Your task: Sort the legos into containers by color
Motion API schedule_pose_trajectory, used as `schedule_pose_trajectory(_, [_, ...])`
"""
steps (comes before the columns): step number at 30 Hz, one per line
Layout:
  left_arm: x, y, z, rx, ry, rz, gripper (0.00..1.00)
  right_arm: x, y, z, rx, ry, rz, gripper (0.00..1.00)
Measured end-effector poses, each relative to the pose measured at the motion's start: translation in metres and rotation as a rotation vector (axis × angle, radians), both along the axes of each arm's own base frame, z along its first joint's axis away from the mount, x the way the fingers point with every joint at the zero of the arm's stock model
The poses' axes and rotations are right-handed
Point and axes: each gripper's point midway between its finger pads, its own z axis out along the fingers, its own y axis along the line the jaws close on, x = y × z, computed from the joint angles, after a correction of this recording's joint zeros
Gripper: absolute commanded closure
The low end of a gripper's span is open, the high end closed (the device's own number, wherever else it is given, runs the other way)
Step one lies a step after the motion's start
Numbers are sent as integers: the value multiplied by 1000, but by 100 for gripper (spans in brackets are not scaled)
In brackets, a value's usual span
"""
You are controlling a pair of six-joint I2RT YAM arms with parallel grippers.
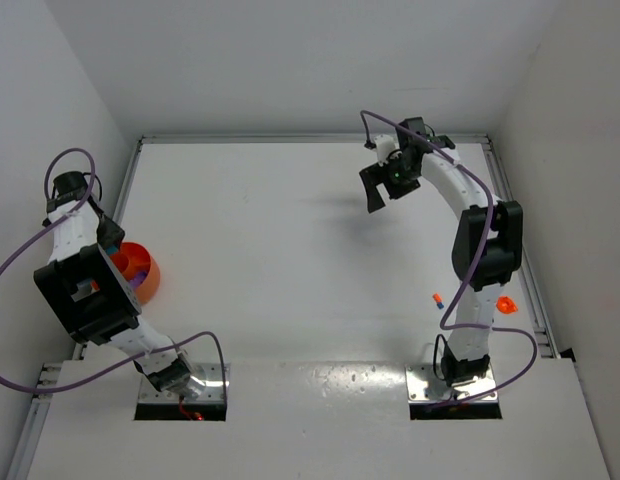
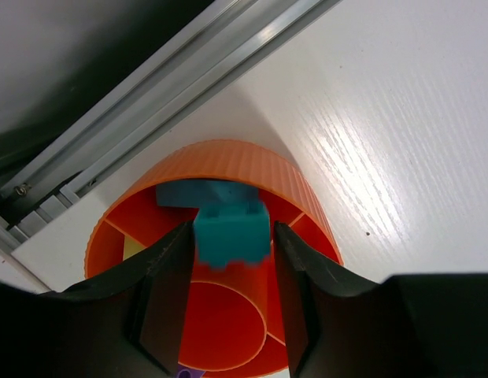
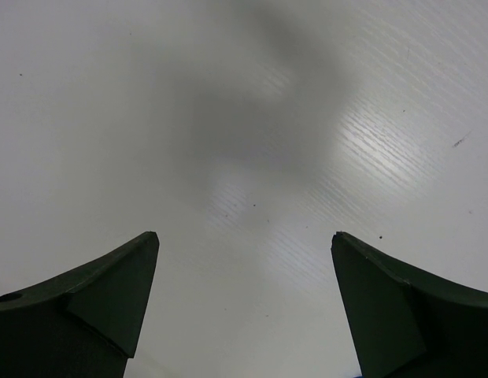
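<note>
Left jaws: part open, letting go of your teal brick (image 2: pixel 231 232) just above the bowl (image 2: pixel 228 161)
Bowl: at the counter's (image 1: pixel 290 250) left edge
Right jaws: spread wide, holding nothing, over the far counter
Loose legos (image 1: pixel 505 304): you have two near the right arm's base

White table top (image 1: pixel 290 280), matt, fine streaked grain, a few dark specks, one soft grey shadow (image 1: pixel 345 205) towards the far side and a bright glare patch (image 3: pixel 386 150) in the right wrist view. Plain white walls on three sides: back wall (image 1: pixel 290 60), left wall (image 1: pixel 40 110), right wall (image 1: pixel 580 120), all unmarked, evenly lit from above. Aluminium rail (image 1: pixel 310 138) framing the table's edges, grooved and screwed at one end in the left wrist view; glossy white panel (image 1: pixel 320 420) across the near edge.
</note>
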Motion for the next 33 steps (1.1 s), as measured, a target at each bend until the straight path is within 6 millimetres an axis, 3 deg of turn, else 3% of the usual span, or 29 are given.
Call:
schedule_pose_trajectory(10, [2, -6, 0, -32, -12, -20, 47, -1, -2, -4, -13, 5, -4, 7])
schedule_pose_trajectory(14, [17, -11, 26, -33, -87, -68, 44, -1, -2, -6, -11, 4, -3, 5])
schedule_pose_trajectory(16, [36, -12, 57, 1, -160, -130, 22, -1, -2, -8, -10, 1, -4, 3])
schedule_pose_trajectory(17, [47, -15, 74, 24, -200, -171, 0, -1, -3, -9, -12, 0, -5, 3])
schedule_pose_trajectory(18, [59, -19, 93, 53, -248, -216, 0, -2, -4, -10, -14, 2, -7, 3])
schedule_pose_trajectory(22, [101, -68, 157, 123, -396, -469, 0, -3, -17, -14, -58, -14, -44, 3])
schedule_pose_trajectory(25, [124, -128, 187, 124, -499, -699, 0, -7, -32, -12, -83, -21, -77, 6])
schedule_pose_trajectory(28, [136, -190, 196, 90, -555, -899, 0, -17, -57, -4, -104, -32, -125, 7])
schedule_pose_trajectory(33, [139, -263, 179, 27, -564, -1103, 0, -47, -116, 3, -155, -32, -223, 1])
